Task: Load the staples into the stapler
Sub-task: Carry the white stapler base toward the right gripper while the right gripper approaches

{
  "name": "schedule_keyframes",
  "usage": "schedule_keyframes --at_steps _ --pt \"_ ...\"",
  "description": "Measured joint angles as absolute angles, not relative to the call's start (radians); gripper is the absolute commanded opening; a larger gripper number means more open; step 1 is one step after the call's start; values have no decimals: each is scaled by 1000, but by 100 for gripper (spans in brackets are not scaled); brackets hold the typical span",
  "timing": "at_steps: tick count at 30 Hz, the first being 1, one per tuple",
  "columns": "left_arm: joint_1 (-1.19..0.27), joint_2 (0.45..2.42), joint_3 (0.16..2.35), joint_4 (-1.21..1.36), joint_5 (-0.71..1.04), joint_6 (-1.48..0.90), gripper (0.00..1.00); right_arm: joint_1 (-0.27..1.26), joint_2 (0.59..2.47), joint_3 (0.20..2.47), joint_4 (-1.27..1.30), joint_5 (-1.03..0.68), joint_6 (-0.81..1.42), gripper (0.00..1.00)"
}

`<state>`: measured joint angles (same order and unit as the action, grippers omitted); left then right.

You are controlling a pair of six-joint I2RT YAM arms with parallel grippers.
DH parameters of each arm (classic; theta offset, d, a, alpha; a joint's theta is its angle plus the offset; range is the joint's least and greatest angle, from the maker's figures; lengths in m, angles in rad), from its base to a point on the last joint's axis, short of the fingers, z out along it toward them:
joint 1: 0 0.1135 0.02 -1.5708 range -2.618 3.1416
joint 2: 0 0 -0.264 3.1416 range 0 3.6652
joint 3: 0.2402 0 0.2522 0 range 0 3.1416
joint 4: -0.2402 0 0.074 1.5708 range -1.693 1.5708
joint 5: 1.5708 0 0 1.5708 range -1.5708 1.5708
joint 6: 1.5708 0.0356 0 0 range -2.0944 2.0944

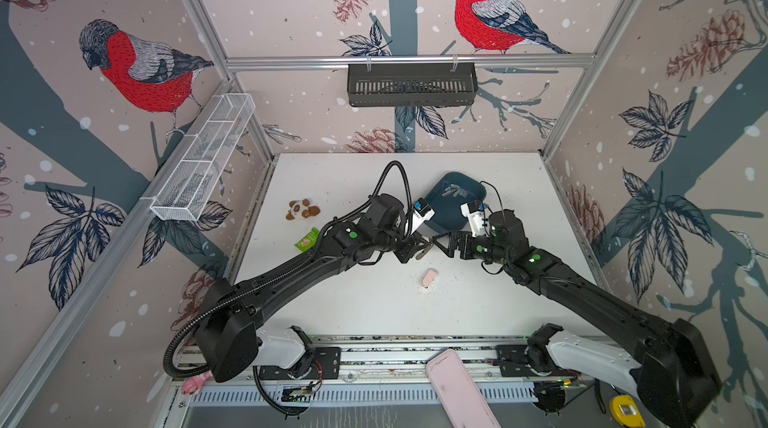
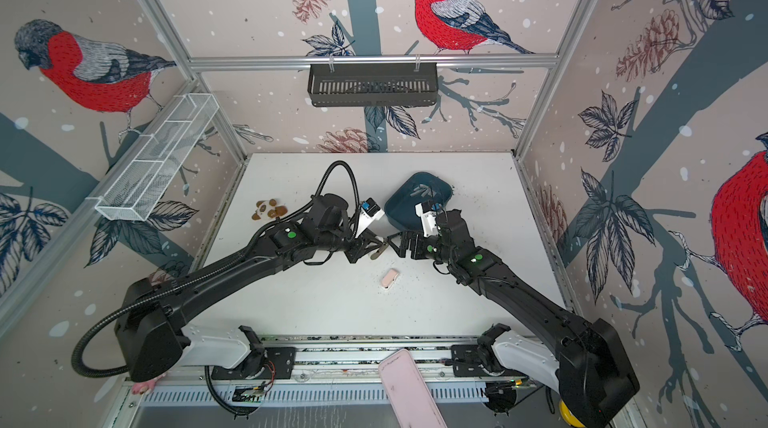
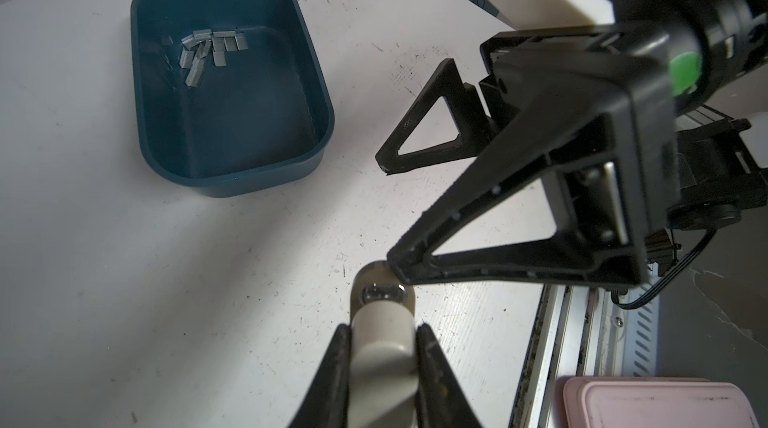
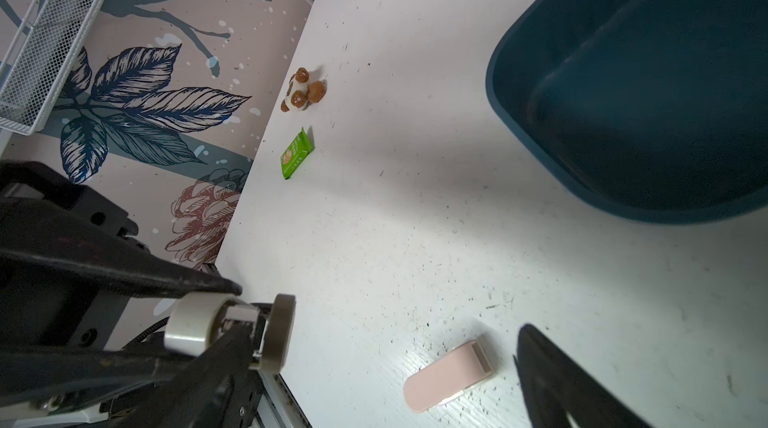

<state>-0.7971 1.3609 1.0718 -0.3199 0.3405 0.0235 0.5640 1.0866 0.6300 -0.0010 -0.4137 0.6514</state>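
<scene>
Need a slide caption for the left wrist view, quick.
Left pincer grips a beige mini stapler, open right pincer close by; staples lie in blue tray.

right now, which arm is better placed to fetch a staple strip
Right. The right gripper is open and empty near the teal tray with the staples; the left gripper is shut on the beige stapler.

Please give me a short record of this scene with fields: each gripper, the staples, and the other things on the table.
left gripper: jaws shut on beige stapler
right gripper: jaws open, one tip beside that stapler's end
staples: loose in blue tray, none picked
pink stapler: lying free, untouched
other: brown-and-white toy, green packet
</scene>
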Motion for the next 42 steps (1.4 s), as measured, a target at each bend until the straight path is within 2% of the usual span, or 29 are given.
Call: schedule_keyframes --at_steps 31,42 --pt "-793 1300 1010 -266 324 -53 9 603 1128 636 9 -369 637 100" --pt "-786 1297 1010 -194 337 -71 7 607 1139 632 -74 -283 624 100"
